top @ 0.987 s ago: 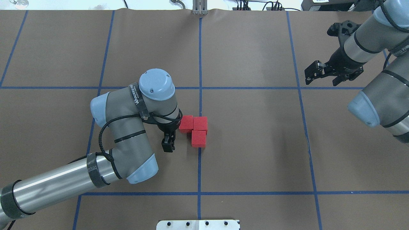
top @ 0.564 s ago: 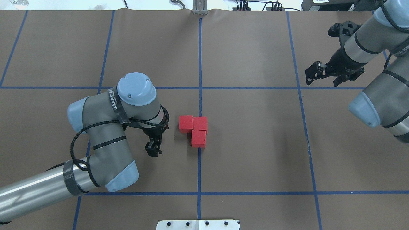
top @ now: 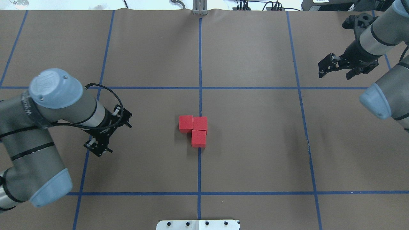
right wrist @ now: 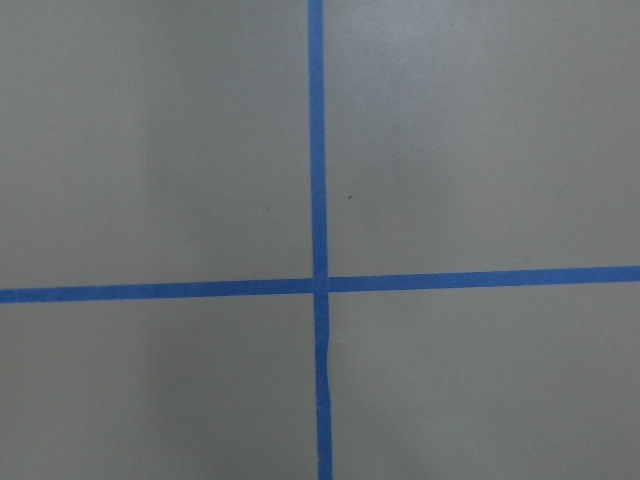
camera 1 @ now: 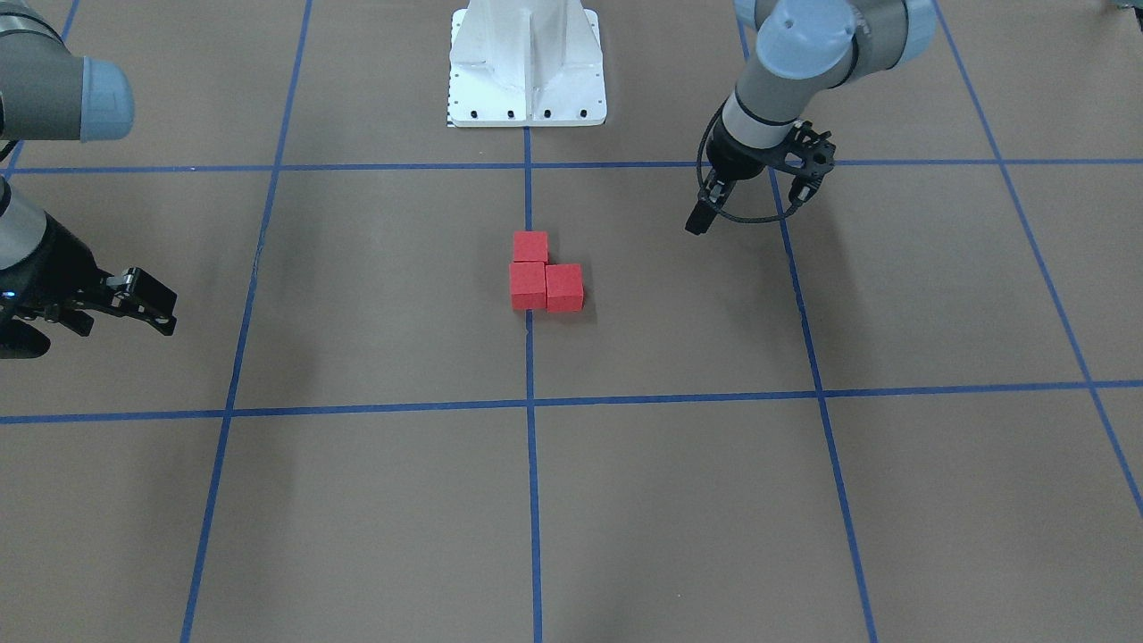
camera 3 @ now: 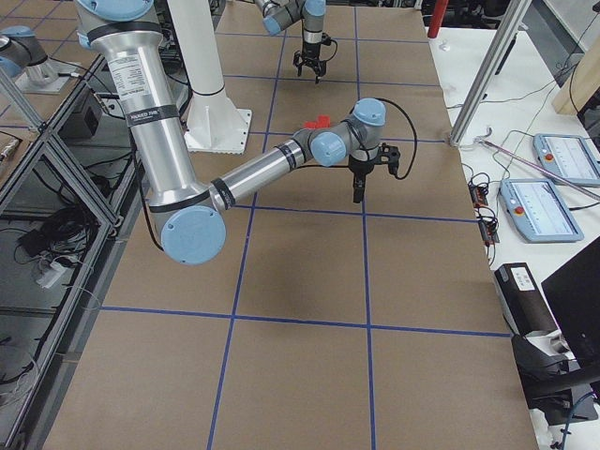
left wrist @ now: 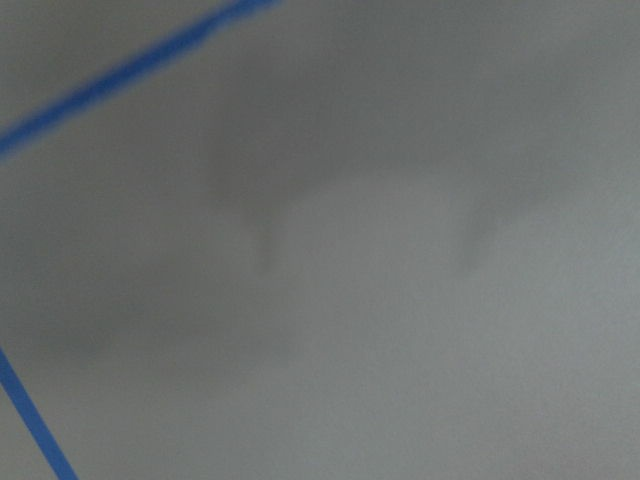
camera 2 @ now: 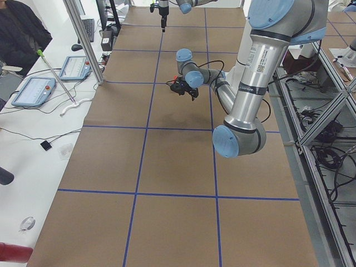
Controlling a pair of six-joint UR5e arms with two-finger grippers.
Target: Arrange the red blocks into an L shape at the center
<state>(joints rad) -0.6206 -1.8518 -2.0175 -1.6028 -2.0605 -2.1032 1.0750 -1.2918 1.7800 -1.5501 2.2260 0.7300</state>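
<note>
Three red blocks sit touching in an L on the middle blue line [top: 199,102]: one to its left [top: 186,123], one at the corner [top: 200,123], one nearer me [top: 198,138]. They also show in the front view [camera 1: 543,275]. My left gripper [top: 97,150] hangs over the table well left of the blocks, fingers apart and empty; it also shows in the front view [camera 1: 696,223]. My right gripper [top: 335,72] is open and empty, far right and back; it also shows in the front view [camera 1: 94,329]. Both wrist views show only brown surface and tape.
The white robot base [camera 1: 527,62] stands at my edge of the table, on the middle line. A metal post [top: 200,8] stands at the far edge. Tablets and cables lie on a white side table [camera 2: 33,92] beyond that edge.
My left arm has drawn back to the left, away from the red blocks. My right gripper has shifted slightly right and back. The blocks have not moved.
</note>
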